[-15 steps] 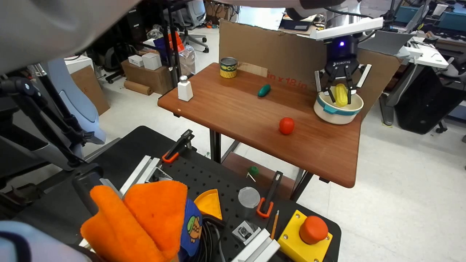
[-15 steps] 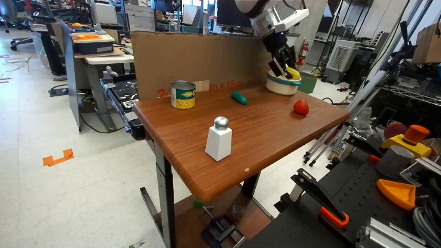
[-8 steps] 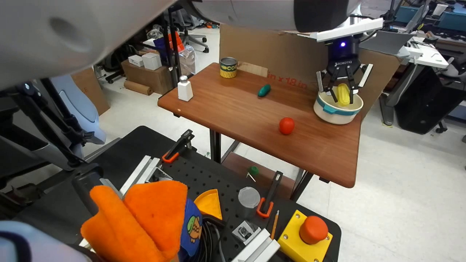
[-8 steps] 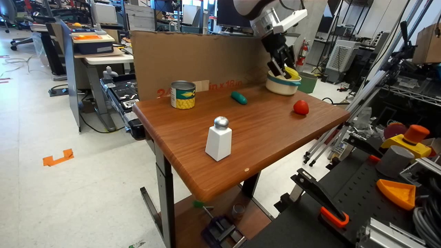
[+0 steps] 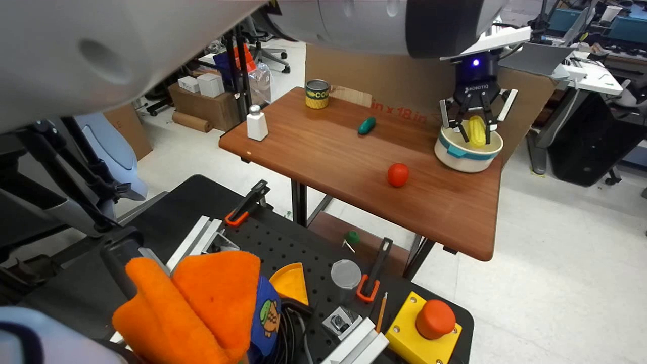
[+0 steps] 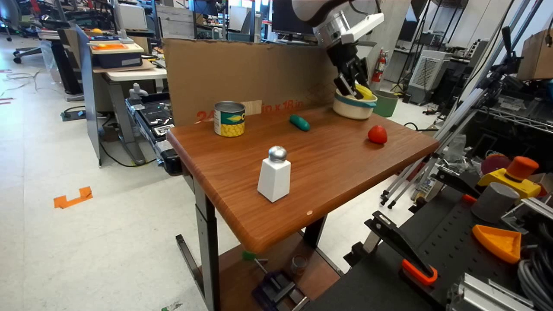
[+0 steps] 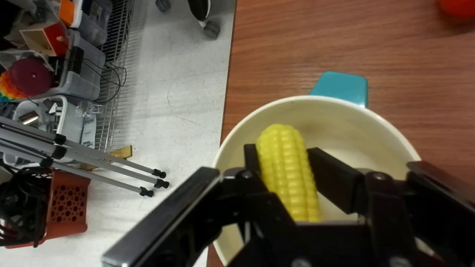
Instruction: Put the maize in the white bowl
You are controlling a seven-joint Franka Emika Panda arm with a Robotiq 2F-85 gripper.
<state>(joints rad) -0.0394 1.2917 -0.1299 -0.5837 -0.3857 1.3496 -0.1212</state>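
The maize (image 5: 476, 131) is a yellow ridged cob. It stands tilted inside the white bowl (image 5: 462, 163), which has a teal band and sits at the table's far corner. My gripper (image 5: 477, 137) points down into the bowl with a finger on each side of the maize. In the wrist view the gripper (image 7: 282, 150) has both pads against the maize (image 7: 287, 170), above the pale inside of the bowl (image 7: 352, 137). The maize's lower part is hidden by the gripper. In an exterior view the maize (image 6: 364, 91) shows above the bowl's rim, beside the dark fingers.
A red round object (image 5: 398, 175) lies in front of the bowl. A green oblong object (image 5: 367, 125), a corn can (image 5: 317, 94) and a white shaker (image 5: 257, 123) stand farther along the table. A cardboard wall (image 6: 259, 73) rises behind. The bowl's teal handle (image 7: 341, 87) sticks out.
My gripper and the maize have shifted slightly. The bowl has moved very slightly. The arm's upper links have come lower in an exterior view.
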